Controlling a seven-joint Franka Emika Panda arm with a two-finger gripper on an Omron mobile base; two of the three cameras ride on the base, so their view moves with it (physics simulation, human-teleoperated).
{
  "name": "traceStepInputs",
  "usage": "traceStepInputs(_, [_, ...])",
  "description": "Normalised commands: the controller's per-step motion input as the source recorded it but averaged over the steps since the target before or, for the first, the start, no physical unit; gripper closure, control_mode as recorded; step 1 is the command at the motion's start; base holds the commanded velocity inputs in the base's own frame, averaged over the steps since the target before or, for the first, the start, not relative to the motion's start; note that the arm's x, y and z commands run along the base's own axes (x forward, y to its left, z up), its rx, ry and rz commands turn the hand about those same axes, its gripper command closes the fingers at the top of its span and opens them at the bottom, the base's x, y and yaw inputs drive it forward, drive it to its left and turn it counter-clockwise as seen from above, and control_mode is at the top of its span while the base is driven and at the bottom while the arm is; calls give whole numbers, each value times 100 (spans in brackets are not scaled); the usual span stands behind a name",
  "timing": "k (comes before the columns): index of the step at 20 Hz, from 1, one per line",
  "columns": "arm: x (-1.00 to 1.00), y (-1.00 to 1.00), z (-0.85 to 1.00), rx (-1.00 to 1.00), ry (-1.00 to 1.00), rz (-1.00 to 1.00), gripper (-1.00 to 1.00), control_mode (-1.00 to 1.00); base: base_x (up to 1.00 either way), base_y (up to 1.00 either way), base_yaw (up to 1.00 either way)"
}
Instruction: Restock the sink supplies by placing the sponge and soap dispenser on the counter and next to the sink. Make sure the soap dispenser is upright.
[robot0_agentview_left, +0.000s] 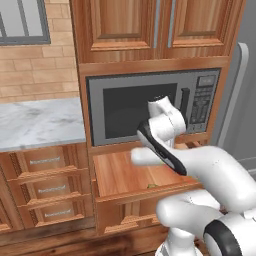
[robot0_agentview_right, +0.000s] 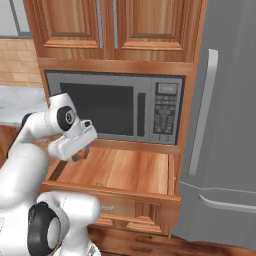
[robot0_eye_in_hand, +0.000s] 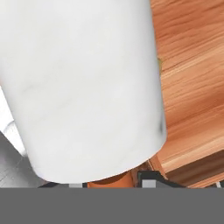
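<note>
Counts: one soap dispenser (robot0_eye_in_hand: 83, 87), one gripper (robot0_agentview_right: 79, 156), one open drawer (robot0_agentview_right: 120, 172), one microwave (robot0_agentview_right: 117, 107), one fridge (robot0_agentview_right: 227, 125), one stretch of marbled bench (robot0_agentview_left: 40, 122).
Gripper: clenched on the soap dispenser, held above the open drawer at its left end, in front of the microwave's lower edge.
Soap dispenser: its white body is seen close up in the hand view, with an orange-brown part at its lower end between the finger tips; in the right base view only a small orange-brown bit is made out under the gripper.
Left base view: the bench with drawer fronts below it and brick wall behind is shown left of the microwave column; the gripper is seen there at the front end of the arm.
Right base view: the fridge is shown touching the cabinet column on the right.
Edges and room: the drawer's wooden floor lies bare right of the gripper but for a small green thing near the front edge; the microwave front stands just behind.
</note>
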Motion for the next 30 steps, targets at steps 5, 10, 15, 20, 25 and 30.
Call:
traceStepInputs(5, [-66, -9, 53, 7, -13, 22, 100, -100, 0, 0, 0])
traceStepInputs(10, [-7, 0, 0, 0, 0, 0, 100, -100, 0, 0, 0])
traceStepInputs(15, [-5, 4, 0, 0, 0, 0, 100, 100, -43, 28, 7])
traceStepInputs(20, [0, 0, 0, 0, 0, 0, 100, 100, -44, 89, 44])
traceStepInputs(25, [0, 0, 0, 0, 0, 0, 100, 100, -16, 97, 58])
traceStepInputs(30, [0, 0, 0, 0, 0, 0, 100, 100, -8, 76, 74])
